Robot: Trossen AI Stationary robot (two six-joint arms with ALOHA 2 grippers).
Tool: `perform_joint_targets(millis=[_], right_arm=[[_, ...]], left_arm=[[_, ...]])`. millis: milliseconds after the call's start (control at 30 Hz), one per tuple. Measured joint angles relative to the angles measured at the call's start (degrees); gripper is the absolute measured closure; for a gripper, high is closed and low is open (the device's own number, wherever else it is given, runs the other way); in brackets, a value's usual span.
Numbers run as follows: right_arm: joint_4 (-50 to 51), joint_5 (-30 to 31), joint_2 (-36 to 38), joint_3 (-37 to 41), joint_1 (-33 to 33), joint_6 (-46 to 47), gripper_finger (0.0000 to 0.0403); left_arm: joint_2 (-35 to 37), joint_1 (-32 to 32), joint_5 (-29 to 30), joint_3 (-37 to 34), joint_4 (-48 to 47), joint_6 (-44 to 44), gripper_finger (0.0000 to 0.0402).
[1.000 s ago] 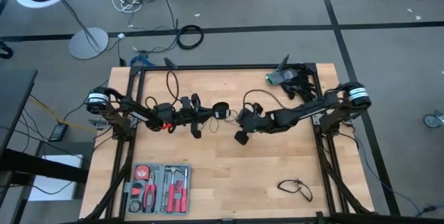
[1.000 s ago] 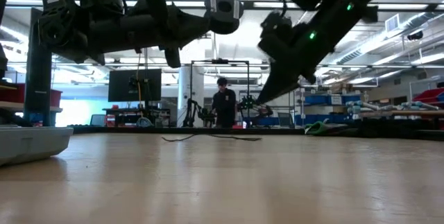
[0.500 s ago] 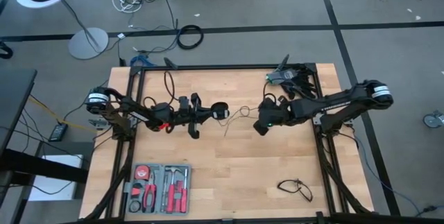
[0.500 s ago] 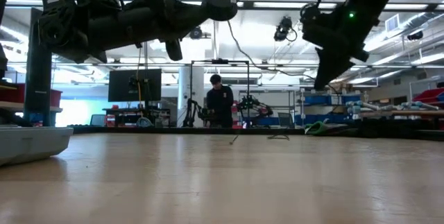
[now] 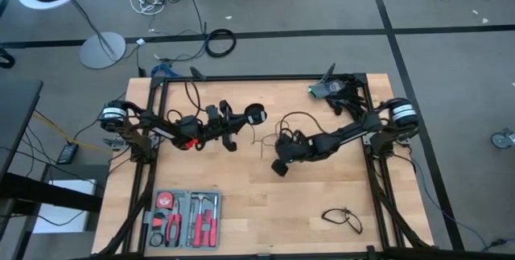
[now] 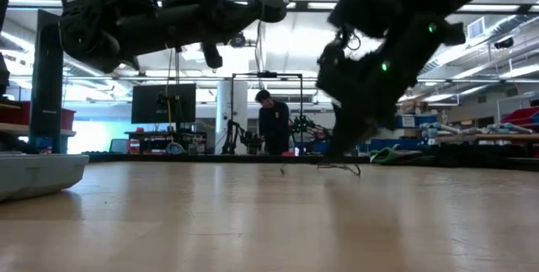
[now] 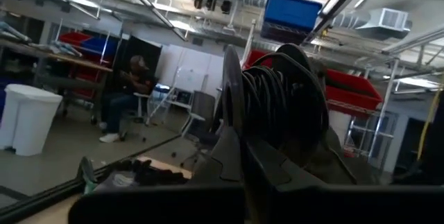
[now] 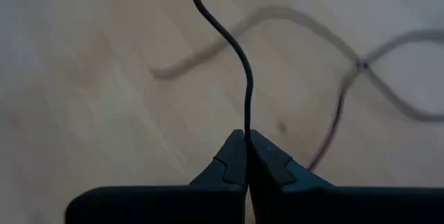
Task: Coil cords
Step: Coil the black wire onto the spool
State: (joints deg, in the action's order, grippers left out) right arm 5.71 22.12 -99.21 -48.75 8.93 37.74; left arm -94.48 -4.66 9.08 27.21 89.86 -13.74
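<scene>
My right claw (image 8: 246, 156) sat near table centre, pinched shut on the thin black cord (image 8: 236, 50), bare wood (image 5: 265, 204) all round. Left claw (image 7: 239, 148), just left of centre, clamped the coiled cord bundle (image 7: 281, 106); only that wrist cam showed the coils. Tool tray (image 5: 183, 219) at 7 o'clock held pliers.

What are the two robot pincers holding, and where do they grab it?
The right pincer pinches the thin black cord along its loose length. The left pincer is shut on the wound-up coil at the cord's disc end.
</scene>
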Motion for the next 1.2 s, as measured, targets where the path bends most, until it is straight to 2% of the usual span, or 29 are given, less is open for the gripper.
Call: perform_joint_targets(millis=[300, 567, 833, 1000, 1200], right_arm=[[-0.05, -1.34, -2.90, -0.14, 0.40, 2.77, 0.0403], [1.95, -1.42, -2.49, -0.24, 0.39, 2.72, 0.0403], [15.89, -0.47, 3.17, 0.17, 1.83, 4.51, 0.0403], [31.36, 5.19, 10.27, 0.15, 4.79, 12.34, 0.0403], [43.54, 9.93, 20.92, 0.13, 8.72, 20.74, 0.0403]], left_arm=[[0.02, -1.91, -3.54, 3.40, 0.02, -1.53, 0.0402], [0.02, -2.91, -12.93, 7.48, 0.00, -3.23, 0.0402], [0.04, -3.59, -14.05, 5.19, -4.77, -3.23, 0.0402], [0.04, -3.97, -13.43, 2.66, -8.29, -3.72, 0.0402], [0.12, -3.87, -13.49, 0.79, -12.17, -3.75, 0.0402]])
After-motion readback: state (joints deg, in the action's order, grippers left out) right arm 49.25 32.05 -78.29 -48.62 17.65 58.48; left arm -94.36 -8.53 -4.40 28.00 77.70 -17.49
